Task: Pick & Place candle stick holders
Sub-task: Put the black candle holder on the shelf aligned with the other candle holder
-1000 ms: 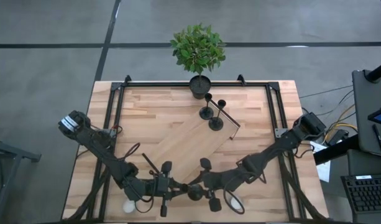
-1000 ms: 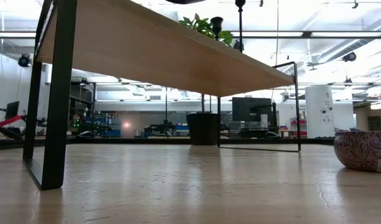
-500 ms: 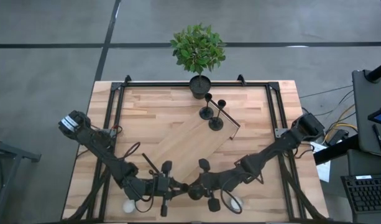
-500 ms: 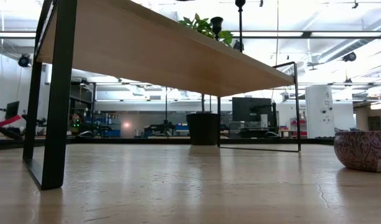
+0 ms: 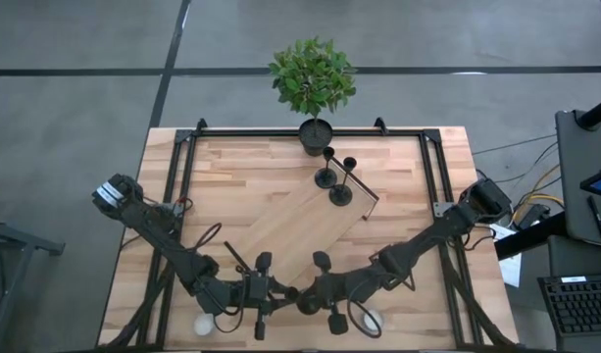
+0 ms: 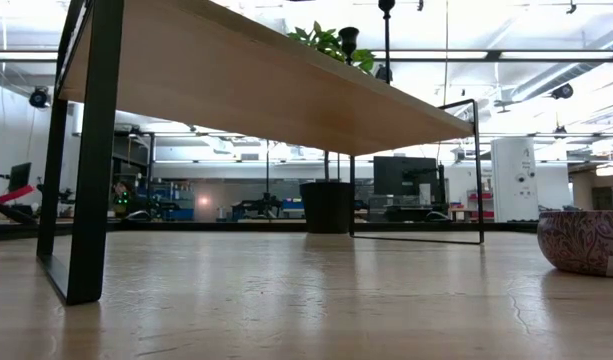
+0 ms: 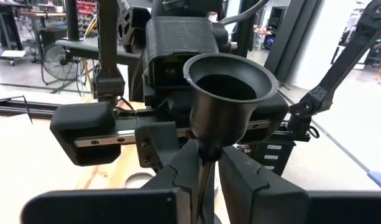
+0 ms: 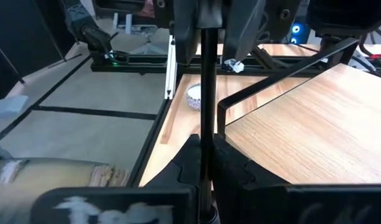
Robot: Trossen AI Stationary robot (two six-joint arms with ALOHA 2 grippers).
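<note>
Two black candle stick holders stand on their disc bases on the raised wooden shelf. The third holder is held between both grippers near the table's near edge. Its cup top shows in the left wrist view and its thin stem in the right wrist view; its base is hidden. My left gripper and my right gripper face each other, both shut on that stem. My left gripper pinches the third holder's stem between its two fingers, just under the cup. The fingers come level from the table's left and lie across the stem. The holder is clear of the table. My right gripper pinches the same stem between its two fingers, coming level from the table's right, across the stem. The stem runs on to the left gripper's fingers beyond.
A potted green plant stands at the far edge by the shelf. A white bowl sits under the right arm at the near edge, and a small white thing lies near the left arm. A black frame rims the table.
My right gripper has closed on the third holder's stem.
</note>
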